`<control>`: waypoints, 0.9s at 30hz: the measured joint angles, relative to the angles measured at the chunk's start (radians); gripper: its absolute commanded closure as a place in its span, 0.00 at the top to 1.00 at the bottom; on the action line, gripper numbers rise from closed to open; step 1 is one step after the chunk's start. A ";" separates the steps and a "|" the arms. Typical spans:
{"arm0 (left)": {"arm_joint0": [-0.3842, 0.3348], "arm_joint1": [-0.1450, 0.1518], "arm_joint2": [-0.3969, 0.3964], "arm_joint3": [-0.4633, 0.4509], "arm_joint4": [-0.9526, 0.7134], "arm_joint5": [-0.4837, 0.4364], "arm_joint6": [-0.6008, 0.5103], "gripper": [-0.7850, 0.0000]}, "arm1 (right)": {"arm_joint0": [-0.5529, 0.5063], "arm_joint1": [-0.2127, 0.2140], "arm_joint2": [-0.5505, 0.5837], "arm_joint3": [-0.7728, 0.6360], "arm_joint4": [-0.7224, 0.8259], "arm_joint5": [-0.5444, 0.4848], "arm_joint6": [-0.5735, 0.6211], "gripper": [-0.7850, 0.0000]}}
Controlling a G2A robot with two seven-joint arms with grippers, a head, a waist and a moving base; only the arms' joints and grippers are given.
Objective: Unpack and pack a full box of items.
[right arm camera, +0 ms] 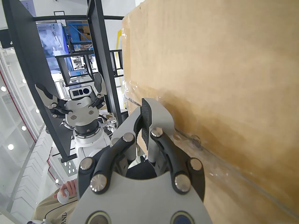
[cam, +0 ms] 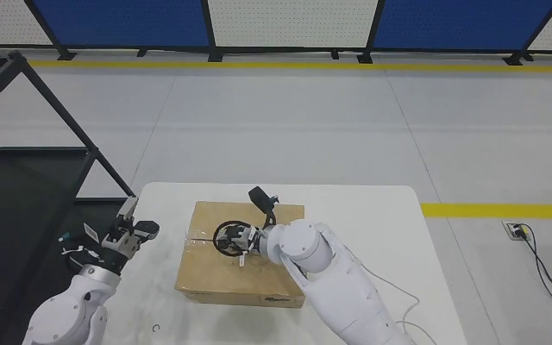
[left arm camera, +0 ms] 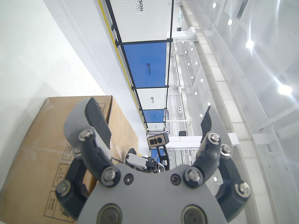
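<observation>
box (cam: 207, 269) contents hidden, top partly behind arm (cam: 338, 278)

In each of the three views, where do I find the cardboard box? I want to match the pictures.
Top view: the cardboard box lies in the middle of the white table.
Left wrist view: the box stands behind the left gripper.
Right wrist view: its taped top runs close beside the right gripper.
Shared landmark: the right gripper above the box's top.
</observation>
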 measured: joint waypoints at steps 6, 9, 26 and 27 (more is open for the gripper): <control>0.014 0.001 -0.025 0.000 -0.007 -0.006 -0.004 1.00 | 0.059 -0.026 -0.040 0.107 0.042 -0.023 -0.002 0.00; 0.017 0.001 -0.034 0.003 -0.011 -0.010 -0.006 1.00 | 0.081 -0.043 -0.062 0.153 0.068 -0.047 -0.012 0.00; 0.080 -0.003 -0.095 0.008 -0.066 -0.046 0.013 1.00 | 0.237 -0.181 -0.188 0.426 0.215 -0.213 -0.094 0.00; 0.082 -0.003 -0.098 0.008 -0.068 -0.048 0.014 1.00 | 0.245 -0.188 -0.195 0.440 0.217 -0.215 -0.095 0.00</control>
